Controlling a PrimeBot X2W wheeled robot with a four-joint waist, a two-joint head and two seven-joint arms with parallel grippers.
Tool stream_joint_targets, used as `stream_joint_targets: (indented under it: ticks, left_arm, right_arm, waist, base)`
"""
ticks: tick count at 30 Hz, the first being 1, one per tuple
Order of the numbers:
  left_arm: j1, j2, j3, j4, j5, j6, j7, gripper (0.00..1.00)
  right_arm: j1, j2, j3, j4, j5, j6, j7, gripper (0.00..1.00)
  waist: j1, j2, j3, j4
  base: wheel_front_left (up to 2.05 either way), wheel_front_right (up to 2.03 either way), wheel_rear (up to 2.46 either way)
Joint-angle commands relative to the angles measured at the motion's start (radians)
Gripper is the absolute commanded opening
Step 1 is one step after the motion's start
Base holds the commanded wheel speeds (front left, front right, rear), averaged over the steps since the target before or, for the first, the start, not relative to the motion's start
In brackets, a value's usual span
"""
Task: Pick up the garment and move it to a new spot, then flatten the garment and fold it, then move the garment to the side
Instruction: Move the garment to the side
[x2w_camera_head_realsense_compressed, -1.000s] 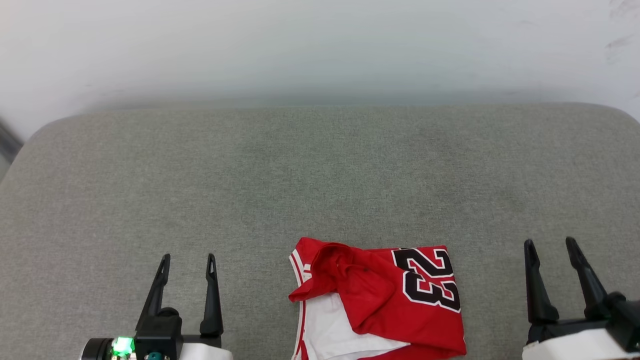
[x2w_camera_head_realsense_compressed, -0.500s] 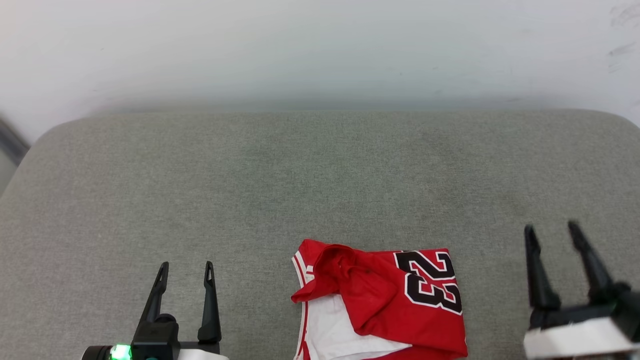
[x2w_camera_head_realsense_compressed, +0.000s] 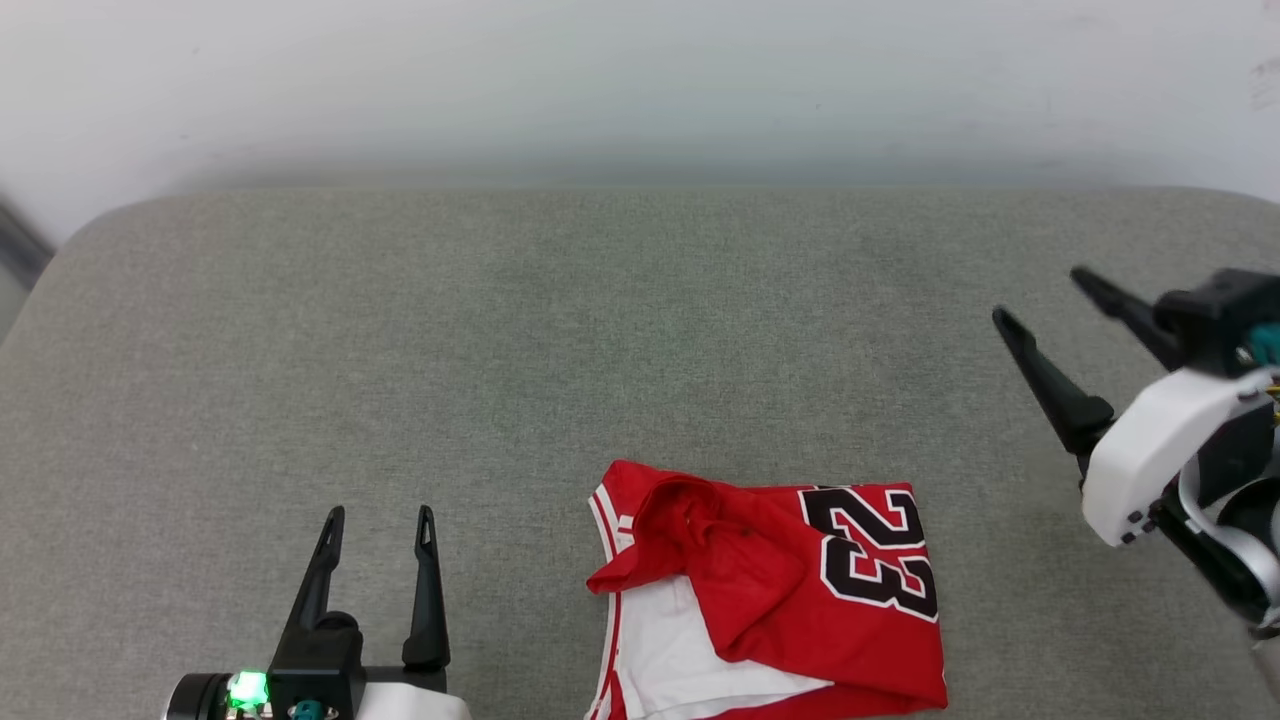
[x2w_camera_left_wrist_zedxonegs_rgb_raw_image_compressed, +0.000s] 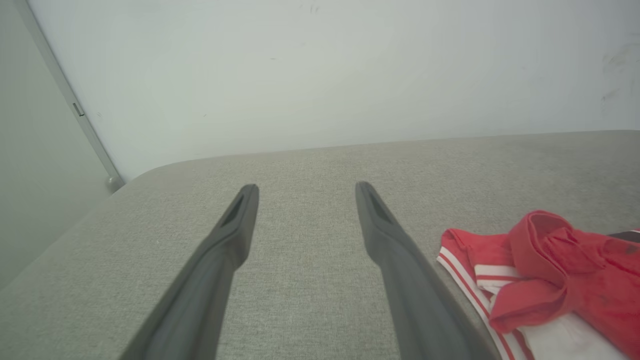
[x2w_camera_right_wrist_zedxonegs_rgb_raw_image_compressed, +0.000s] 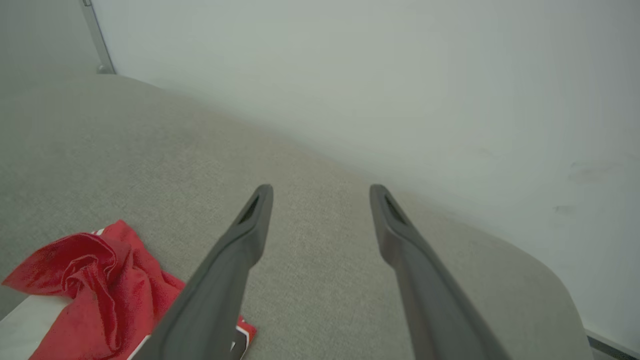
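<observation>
Grey padded surface (x2w_camera_head_realsense_compressed: 640, 330) held the garment (x2w_camera_head_realsense_compressed: 780, 600) at its near edge, between left tool (x2w_camera_head_realsense_compressed: 380, 512) and right tool (x2w_camera_head_realsense_compressed: 1040, 294), both splayed wide, holding nothing. Pinching the raised fold (x2w_camera_head_realsense_compressed: 690, 520) looked the surest lift.

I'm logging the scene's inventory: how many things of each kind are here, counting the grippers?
Garment: 1, the red-and-white garment
Grippers: 2, the left gripper and the right gripper, both open
Surface: 1, the grey fabric surface
Total: 4

One garment (x2w_camera_head_realsense_compressed: 770, 590), one cushion (x2w_camera_head_realsense_compressed: 600, 330) — one left gripper (x2w_camera_head_realsense_compressed: 380, 512), one right gripper (x2w_camera_head_realsense_compressed: 1037, 292)
</observation>
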Motion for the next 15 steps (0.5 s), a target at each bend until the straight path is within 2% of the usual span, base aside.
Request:
stream_joint_targets:
  ticks: [1,5,7,10,15]
  left_arm:
    - [-0.012,-0.002,-0.002,0.001,0.008,-0.004,-0.005,1.0]
    - [-0.024,-0.006,-0.006,0.0,0.009,-0.004,-0.005,1.0]
    - [-0.03,-0.007,-0.007,-0.001,0.007,-0.007,-0.005,1.0]
    - [-0.044,-0.01,-0.009,-0.005,0.01,-0.008,-0.005,1.0]
    - [-0.063,-0.014,-0.018,-0.009,0.012,-0.01,-0.005,1.0]
  right_arm:
    - [-0.019,-0.022,0.012,0.008,0.028,-0.001,0.035,1.0]
    - [-0.046,-0.132,0.11,0.041,0.262,-0.001,0.318,1.0]
    - [-0.045,-0.169,0.129,0.051,0.361,-0.001,0.419,1.0]
    - [-0.02,-0.2,0.147,0.079,0.437,-0.001,0.505,1.0]
    - [0.012,-0.172,0.159,0.141,0.53,-0.001,0.542,1.0]
  waist:
    - [0.0,0.0,0.004,0.002]
    - [0.0,0.0,0.021,0.009]
    - [0.0,0.0,0.032,0.013]
    - [0.0,0.0,0.052,0.022]
    - [0.0,0.0,0.094,0.039]
  base:
    - [0.0,0.0,0.0]
    - [0.0,0.0,0.0]
    - [0.0,0.0,0.0]
    - [0.0,0.0,0.0]
    - [0.0,0.0,0.0]
